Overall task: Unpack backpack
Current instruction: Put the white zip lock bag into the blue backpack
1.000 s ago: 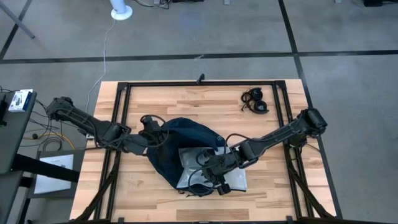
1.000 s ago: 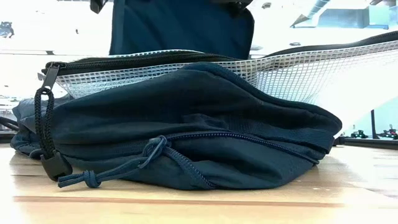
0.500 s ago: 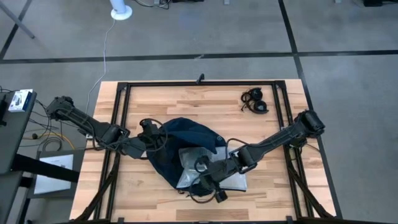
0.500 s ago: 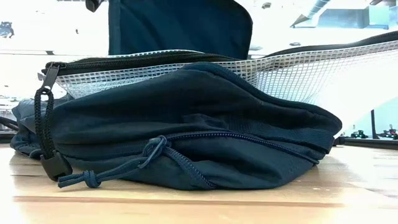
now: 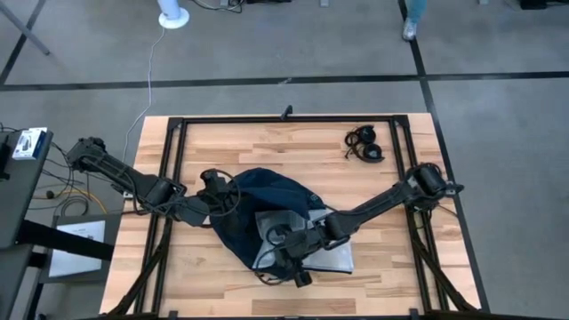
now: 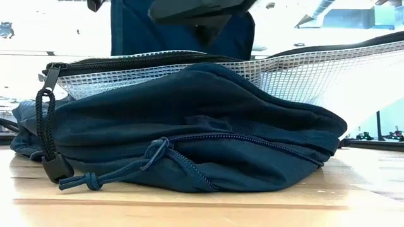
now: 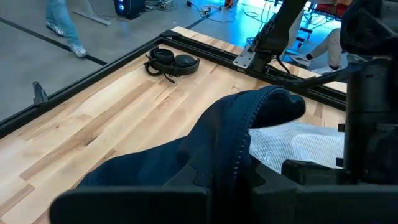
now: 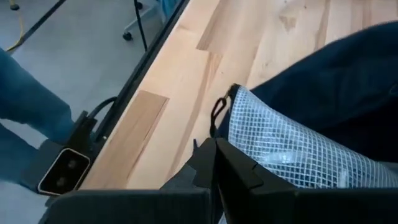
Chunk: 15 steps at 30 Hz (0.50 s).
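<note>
- A side stand (image 5: 20, 173) with cables sits on the grey floor (image 5: 498, 107) left of the desk, and dark tape lines cross that floor.
- The desk (image 5: 267, 147) is pale wooden planks inside a black metal frame (image 5: 169, 178).
- The left gripper (image 5: 216, 197) sits at the left edge of the backpack; in the left wrist view its jaws are closed on a raised fold of the navy fabric.
- The backpack (image 5: 267, 191) lies mid-desk, slumped and rounded, with a zip cord (image 6: 126, 169) trailing on the wood in the low view.
- A clear mesh pouch (image 5: 307, 240) with a black zip sticks out of the backpack toward the right side of the desk.
- The right gripper (image 5: 286, 258) is over the pouch's near-left corner; the right wrist view shows its jaws drawn together beside the pouch's zip end, but I cannot tell whether they grip it.
- Black headphones (image 5: 364, 144) lie near the far right corner, well apart from the backpack.
- A person's legs (image 7: 62, 25) stand on the floor beyond the desk.
</note>
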Each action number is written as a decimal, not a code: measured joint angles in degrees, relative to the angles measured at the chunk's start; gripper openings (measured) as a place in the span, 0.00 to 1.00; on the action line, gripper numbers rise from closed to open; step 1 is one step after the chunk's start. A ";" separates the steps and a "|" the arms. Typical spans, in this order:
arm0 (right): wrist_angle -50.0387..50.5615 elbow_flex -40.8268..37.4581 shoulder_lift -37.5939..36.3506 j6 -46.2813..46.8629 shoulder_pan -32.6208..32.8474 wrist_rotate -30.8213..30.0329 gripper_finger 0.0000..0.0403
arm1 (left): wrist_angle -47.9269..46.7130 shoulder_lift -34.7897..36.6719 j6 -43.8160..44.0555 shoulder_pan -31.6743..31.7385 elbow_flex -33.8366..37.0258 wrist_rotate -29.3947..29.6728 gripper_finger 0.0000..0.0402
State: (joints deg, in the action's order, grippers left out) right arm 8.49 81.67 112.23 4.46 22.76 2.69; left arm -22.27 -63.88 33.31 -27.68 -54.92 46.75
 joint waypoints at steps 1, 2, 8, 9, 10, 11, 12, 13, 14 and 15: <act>-1.13 0.00 0.39 0.03 -0.11 0.28 0.00 | -0.07 0.00 -0.03 0.00 0.00 -0.11 0.00; -1.83 0.00 0.61 0.01 -0.11 0.31 0.00 | -0.06 0.00 -0.05 0.00 0.00 -0.40 0.00; -2.02 -0.16 3.42 -1.35 -2.18 0.61 0.00 | 0.45 0.00 -2.12 0.00 0.00 -5.57 0.00; -2.25 -0.13 3.55 -1.83 -3.00 0.51 0.00 | 0.90 0.00 -3.13 0.00 0.00 -6.80 0.00; -2.20 -0.13 3.55 -2.47 -3.91 0.01 0.00 | 1.34 0.00 -4.11 0.00 0.00 -8.03 0.00; -2.69 -0.11 3.53 -2.84 -4.88 -0.93 0.00 | 2.01 0.00 -5.21 0.01 0.00 -9.45 0.00; -3.29 -0.09 3.53 -3.09 -5.96 -2.18 0.00 | 3.02 0.00 -6.19 0.00 0.00 -10.86 0.00; -3.74 -0.09 3.53 -3.30 -7.00 -3.41 0.00 | 3.96 0.00 -7.37 0.02 0.00 -12.15 0.00; -4.45 -0.09 3.53 -3.53 -8.02 -4.46 0.00 | 4.70 0.00 -8.36 0.00 0.00 -12.85 0.00; -5.15 -0.09 3.49 -3.66 -9.08 -5.16 0.00 | 5.62 0.00 -8.97 0.00 0.00 -13.56 0.00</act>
State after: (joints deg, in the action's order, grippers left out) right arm 3.35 81.58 115.72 0.80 13.69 -2.47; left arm -16.64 -63.88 24.34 -27.68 -54.92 33.19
